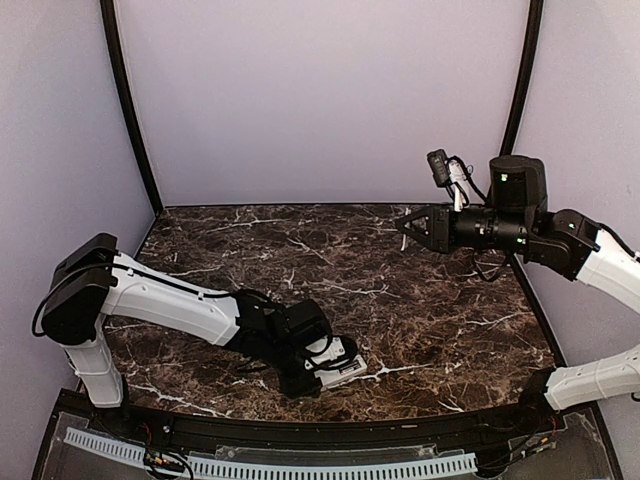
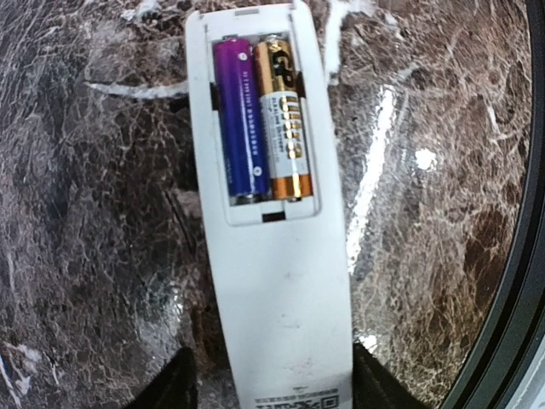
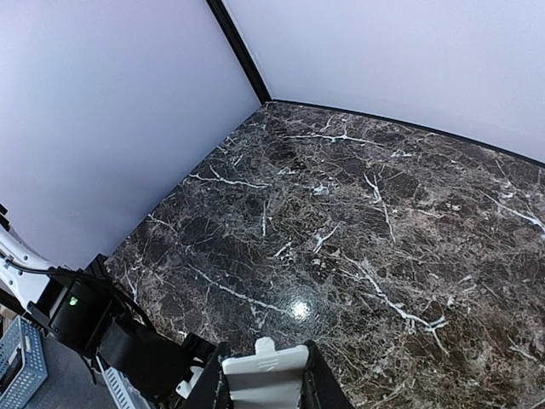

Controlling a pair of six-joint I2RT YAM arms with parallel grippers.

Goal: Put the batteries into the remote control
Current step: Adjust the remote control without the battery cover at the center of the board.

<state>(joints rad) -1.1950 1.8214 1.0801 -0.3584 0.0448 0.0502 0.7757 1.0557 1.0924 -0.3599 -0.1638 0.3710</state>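
The white remote control (image 2: 272,256) lies face down on the marble with its battery bay uncovered. Two batteries sit side by side in the bay, a purple one (image 2: 237,119) and a gold and black one (image 2: 283,119). My left gripper (image 2: 272,388) straddles the remote's near end, open, with a thin strip of marble showing beside its left finger (image 2: 170,388). In the top view it is low at the front centre (image 1: 335,368), over the remote (image 1: 345,372). My right gripper (image 3: 264,388) is shut on a white battery cover (image 3: 264,368) and hangs high at the back right (image 1: 405,228).
The table's black raised rim (image 2: 511,298) runs close to the remote's right side. A grey slotted strip (image 1: 270,464) lies along the front below the table. Lilac walls enclose the back and sides. A blue basket (image 3: 17,366) stands beyond the table's front edge.
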